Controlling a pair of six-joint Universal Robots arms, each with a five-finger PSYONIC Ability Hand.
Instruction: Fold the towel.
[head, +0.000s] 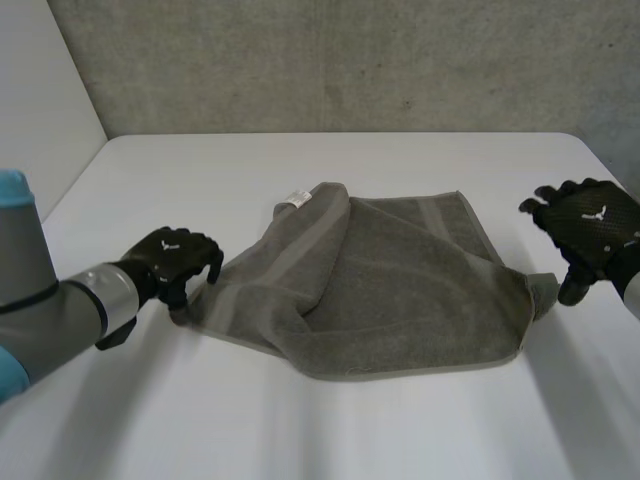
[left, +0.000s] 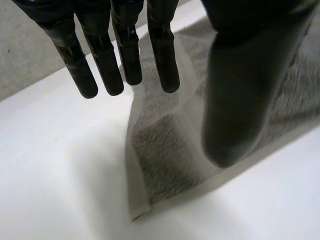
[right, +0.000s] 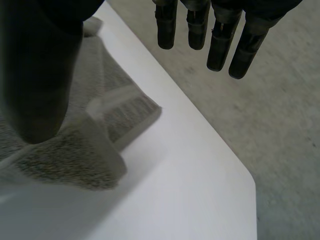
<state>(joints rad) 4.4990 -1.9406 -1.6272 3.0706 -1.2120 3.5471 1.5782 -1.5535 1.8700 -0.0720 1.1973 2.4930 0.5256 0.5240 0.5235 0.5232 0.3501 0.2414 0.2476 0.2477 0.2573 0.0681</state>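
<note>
- Your towel (head: 400, 300) lies rumpled mid-table (head: 300, 430), one far corner flopped over; I judge the fold barely begun.
- Your left hand (head: 172, 262) is at its left corner, fingers straight, thumb apart, gripping nothing.
- Your right hand (head: 590, 228) hovers beside the right corner, equally spread and empty.

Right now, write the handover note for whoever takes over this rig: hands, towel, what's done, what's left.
Left hand: open, at the towel's left corner, thumb over the cloth, gripping nothing.
Right hand: open, beside the towel's right corner, gripping nothing.
Towel: lying on the white table, a rumpled ridge left of the middle, the rest spread out.
Done: barely anything.
Left: grasp the corners and make a clean fold.
</note>
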